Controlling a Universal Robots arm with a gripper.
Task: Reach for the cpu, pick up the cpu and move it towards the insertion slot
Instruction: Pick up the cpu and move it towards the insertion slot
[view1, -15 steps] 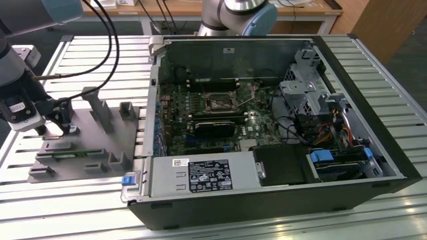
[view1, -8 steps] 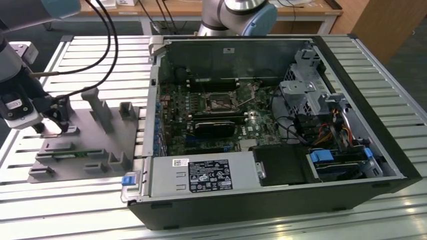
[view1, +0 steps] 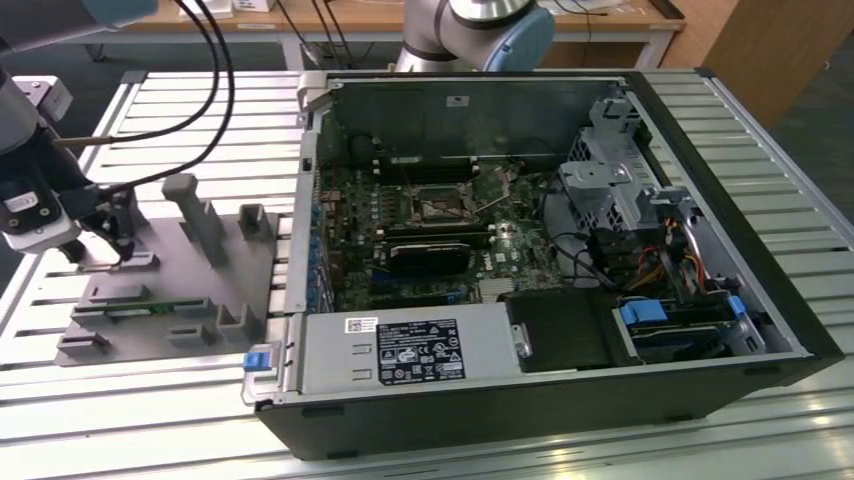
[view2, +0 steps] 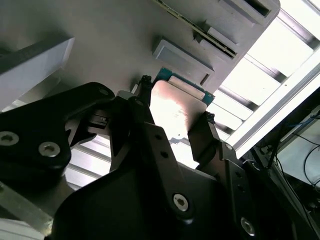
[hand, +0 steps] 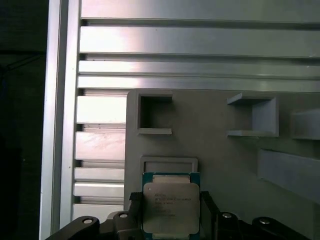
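Observation:
The cpu (hand: 171, 204), a small square chip with a silvery top and a blue-green rim, sits between my gripper's (hand: 171, 200) two black fingers in both wrist views. The fingers (view2: 202, 131) press against its opposite edges, so the gripper (view2: 175, 107) is shut on the cpu (view2: 175, 112). It sits close over the grey tray (hand: 220, 155), just off a shallow square recess. In the exterior view my gripper (view1: 110, 250) is at the tray's (view1: 174, 330) left end. The insertion slot (view1: 438, 205), a dark socket with a silver frame, lies in the green board inside the open computer case.
Grey posts (view1: 200, 215) and blocks stand on the tray beside the gripper. The case wall (view1: 310, 180) rises between tray and board. A black card (view1: 424, 255) lies just below the socket, a drive cage (view1: 614, 190) to its right. Cables (view1: 200, 80) hang over the slotted metal table.

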